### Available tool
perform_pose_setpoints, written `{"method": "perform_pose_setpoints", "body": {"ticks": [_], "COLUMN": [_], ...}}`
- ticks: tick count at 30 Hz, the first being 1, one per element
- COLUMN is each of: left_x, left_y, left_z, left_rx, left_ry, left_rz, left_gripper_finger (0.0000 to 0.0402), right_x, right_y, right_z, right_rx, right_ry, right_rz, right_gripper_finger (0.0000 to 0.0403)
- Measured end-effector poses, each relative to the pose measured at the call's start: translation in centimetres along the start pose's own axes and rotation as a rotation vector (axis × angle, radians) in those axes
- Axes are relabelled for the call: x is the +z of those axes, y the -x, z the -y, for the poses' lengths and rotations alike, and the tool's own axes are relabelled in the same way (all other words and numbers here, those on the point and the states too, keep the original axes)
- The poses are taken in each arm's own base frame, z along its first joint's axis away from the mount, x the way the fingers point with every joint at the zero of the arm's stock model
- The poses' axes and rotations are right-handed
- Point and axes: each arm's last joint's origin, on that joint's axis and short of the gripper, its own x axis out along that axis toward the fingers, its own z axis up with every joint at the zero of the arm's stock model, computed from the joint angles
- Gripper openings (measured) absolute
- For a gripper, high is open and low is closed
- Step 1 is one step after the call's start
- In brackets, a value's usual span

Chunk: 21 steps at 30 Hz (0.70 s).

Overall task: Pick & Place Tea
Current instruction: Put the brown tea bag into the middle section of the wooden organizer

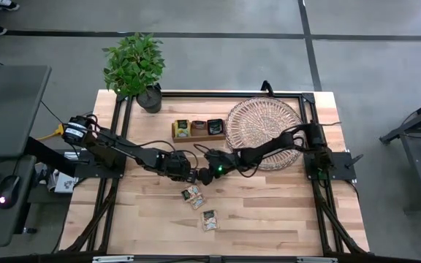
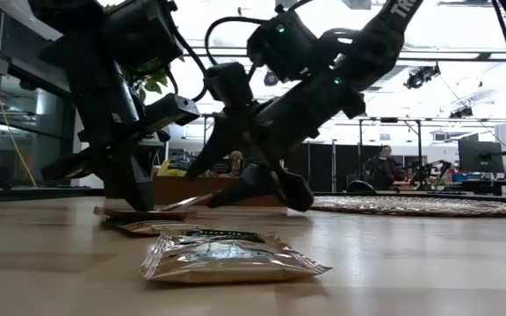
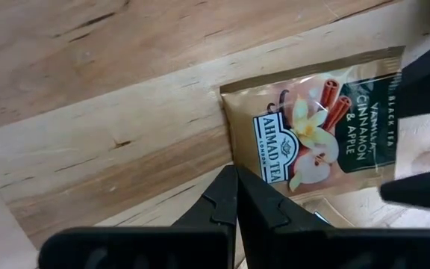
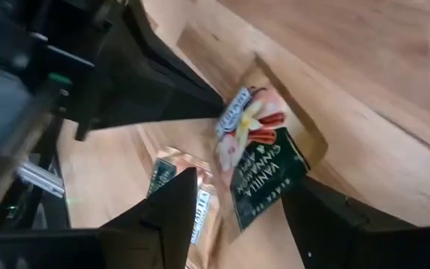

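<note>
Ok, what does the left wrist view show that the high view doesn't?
Only the left wrist view shows the print on the tea sachet, reading vanilla, cinnamon and apple, and the left gripper shut at its edge. Only the high view shows the wicker tray, wooden box, potted plant and another sachet lying apart. Both show the wooden table.

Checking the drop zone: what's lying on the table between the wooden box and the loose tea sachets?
In the high view, the two grippers meet there: left gripper, right gripper, between the wooden box and the sachets.
</note>
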Motion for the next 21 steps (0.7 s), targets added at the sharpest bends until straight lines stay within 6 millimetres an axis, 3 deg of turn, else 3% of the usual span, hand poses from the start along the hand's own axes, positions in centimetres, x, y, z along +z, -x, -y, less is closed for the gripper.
{"method": "perform_pose_setpoints", "body": {"ticks": [7, 19, 21], "left_x": [0.0, 0.0, 0.0], "left_y": [-0.01, -0.04, -0.04], "left_z": [0.01, 0.0, 0.0], "left_rx": [-0.001, -0.001, -0.002], "left_ry": [-0.001, -0.001, -0.016], "left_rz": [0.0, 0.001, 0.001], "left_gripper_finger": [0.0, 0.0, 0.0], "right_x": [-0.09, -0.14, -0.15], "right_y": [0.11, 0.14, 0.14], "right_z": [0.39, 0.43, 0.42], "right_rx": [-0.059, -0.068, -0.064], "right_ry": [-0.004, 0.026, 0.046], "right_rz": [0.012, 0.008, 0.002], "right_gripper_finger": [0.0143, 0.0012, 0.0005]}}
